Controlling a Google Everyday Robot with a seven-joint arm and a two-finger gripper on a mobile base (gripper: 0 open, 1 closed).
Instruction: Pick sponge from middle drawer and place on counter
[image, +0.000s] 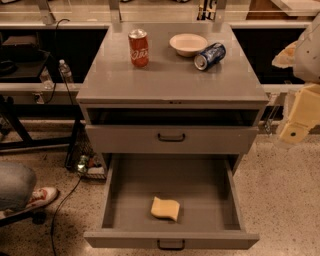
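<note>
The pale yellow sponge (165, 208) lies flat on the floor of the middle drawer (170, 180), near its front and centre. This wide grey drawer is the cabinet's lowest and is pulled fully out. The counter (170, 80) is the cabinet's flat grey top. My cream gripper (295, 131) hangs at the right edge of the view, beside the cabinet's right side at about upper-drawer height. It is well above and to the right of the sponge and touches nothing.
On the counter stand a red soda can (138, 47) and a white bowl (188, 44), and a blue can (209, 55) lies on its side. The drawer above (171, 136) is closed. A person's leg and shoe (30, 197) are at the lower left, with cables on the floor.
</note>
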